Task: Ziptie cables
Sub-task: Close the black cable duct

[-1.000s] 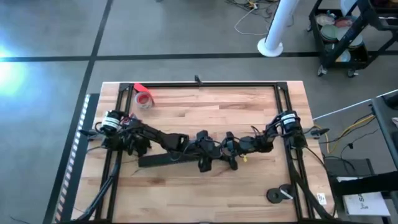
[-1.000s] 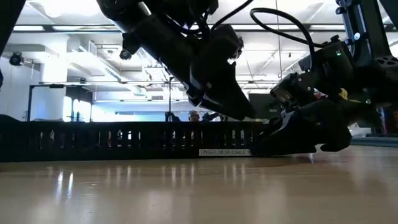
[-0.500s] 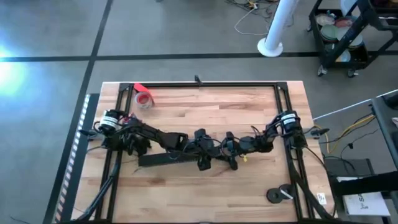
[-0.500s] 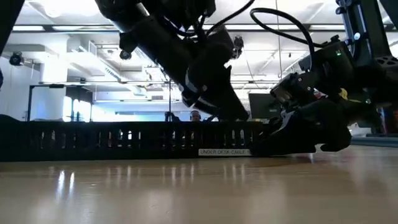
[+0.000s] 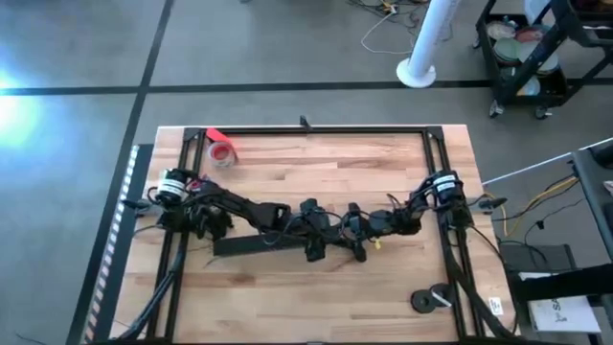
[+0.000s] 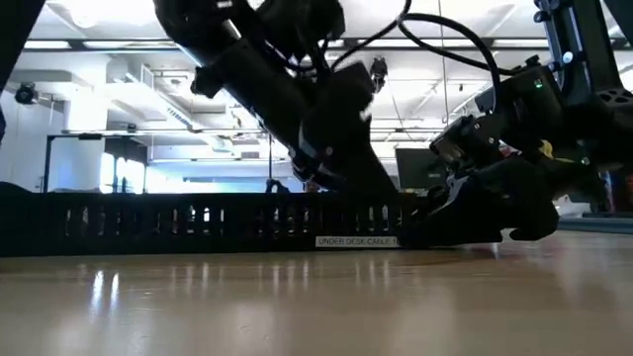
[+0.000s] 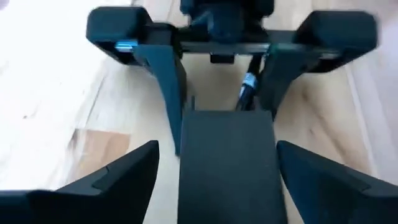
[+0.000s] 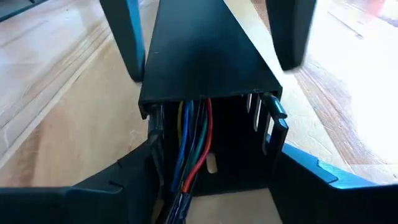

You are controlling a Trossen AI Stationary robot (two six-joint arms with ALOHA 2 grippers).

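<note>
Both grippers [image 5: 313,251] [image 5: 358,249] low, fingers spread astride black cable tray [image 8: 205,56] w/ cables [image 8: 191,146].

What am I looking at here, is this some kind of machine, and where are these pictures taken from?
It is a robot with two dark arms bolted to a wooden table. Each arm ends in a two-finger gripper.

The high view looks straight down from above. The low view sits at table height and looks across into the room. The other two pictures come from cameras on the arms' wrists.

A long black slotted cable duct lies across the middle of the table, and the arms meet over it. The right wrist view shows coloured wires, red, blue, green and yellow, running inside its open end.

The left gripper is open astride the duct, with space either side. The right gripper sits at the duct's end.

A roll of red tape lies near the table's far left corner.
</note>
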